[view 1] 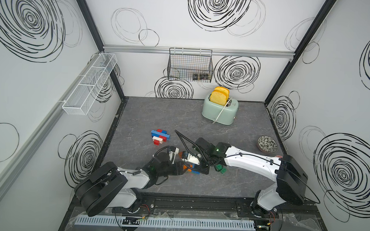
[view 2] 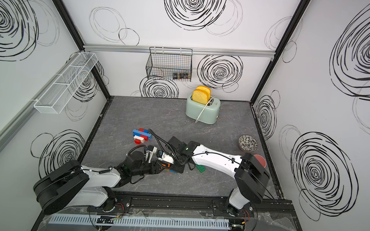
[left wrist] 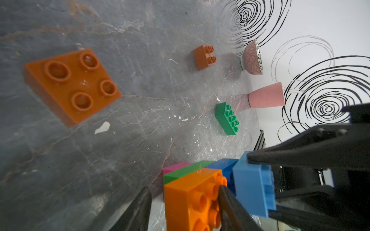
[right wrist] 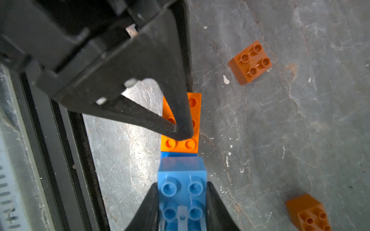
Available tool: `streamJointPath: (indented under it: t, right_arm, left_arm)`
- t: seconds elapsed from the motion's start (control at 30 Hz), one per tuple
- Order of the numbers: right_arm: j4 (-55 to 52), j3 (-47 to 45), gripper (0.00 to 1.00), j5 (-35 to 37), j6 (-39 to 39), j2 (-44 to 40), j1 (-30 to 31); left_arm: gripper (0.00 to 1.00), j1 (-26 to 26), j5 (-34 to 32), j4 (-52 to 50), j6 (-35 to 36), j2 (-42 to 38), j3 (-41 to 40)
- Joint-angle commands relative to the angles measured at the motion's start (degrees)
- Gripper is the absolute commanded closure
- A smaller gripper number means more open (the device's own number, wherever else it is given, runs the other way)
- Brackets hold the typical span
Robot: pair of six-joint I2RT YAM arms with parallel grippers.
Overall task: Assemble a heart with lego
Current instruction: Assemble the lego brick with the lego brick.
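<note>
Right wrist view: the right gripper (right wrist: 181, 186) is clenched on a light blue brick (right wrist: 181, 174). This brick is held at the end of an orange brick (right wrist: 180, 144), above a darker blue brick (right wrist: 178, 154). The left gripper (left wrist: 184, 189) is set astride the orange brick, which tops a lego stack (left wrist: 186, 173) of pink, green and blue layers; whether the orange brick is clamped cannot be told. In both top views the stack is placed near the front edge of the desk (view 1: 158, 112), about midway along it, largely hidden under both wrists. A second lego cluster (view 1: 160, 136) of blue, red and white is located toward the left edge. A brown brick (right wrist: 250, 62) and a green brick (view 1: 220, 169) are laid loose near the stack. Bare desk surface is shown between the cluster and the toaster (view 1: 219, 110) at the far edge; a patterned bowl (view 1: 267, 142) is set by the right edge.
</note>
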Motion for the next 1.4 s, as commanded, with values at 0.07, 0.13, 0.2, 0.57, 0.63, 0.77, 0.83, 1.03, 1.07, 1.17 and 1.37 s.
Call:
streamJointPath:
  t: [0.07, 0.13, 0.2, 0.57, 0.63, 0.77, 0.83, 1.03, 1.07, 1.17, 1.37]
  right_arm:
    - [-2.0, 1.3, 0.7, -1.2, -2.0, 1.8, 0.2]
    - [-1.8, 1.2, 0.7, -1.1, -2.0, 2.1, 0.2]
    - [-2.3, 1.4, 0.7, -1.1, -1.9, 2.6, 0.2]
    - [-5.5, 2.0, 0.71, -0.5, 5.8, 3.9, 1.2]
    - [-5.2, 1.6, 0.71, 0.3, 6.4, 3.3, 1.5]
    - [-2.8, -0.6, 0.71, 3.4, 5.9, 1.8, 2.4]
    - [-2.0, -1.5, 0.71, 4.1, 5.3, 1.0, 3.4]
    - [-0.7, -4.2, 0.71, 6.3, 4.7, 0.1, 4.2]
    - [-1.3, -4.2, 0.71, 7.4, 4.8, 0.4, 4.2]
    - [-3.1, -3.7, 0.71, 8.5, 5.2, 0.8, 3.9]
    - [-3.2, -2.9, 0.72, 8.8, 5.5, 0.1, 3.8]
  left_arm:
    - [0.43, -0.4, -0.8, 1.0, 0.1, 1.6, -1.1]
    - [0.43, -0.4, -1.0, 1.3, 0.1, 1.8, -1.2]
    - [0.43, -0.4, -1.0, 1.8, -0.2, 2.1, -1.3]
    - [0.43, -0.4, -0.8, 3.3, -1.3, 2.6, -2.0]
    - [0.43, -0.4, -0.8, 3.2, -1.3, 2.5, -2.2]
    - [0.43, -0.4, -0.7, 3.5, -1.4, 2.8, -2.4]
    - [0.43, -0.4, -0.5, 3.9, -1.6, 2.9, -2.4]
    - [0.42, -0.4, -0.5, 4.2, -1.8, 3.3, -2.3]
    - [0.42, -0.4, -0.7, 4.2, -1.9, 3.4, -2.4]
    - [0.42, -0.3, -0.7, 3.8, -1.8, 3.5, -2.6]
    - [0.42, -0.3, -0.9, 3.7, -1.9, 3.3, -2.7]
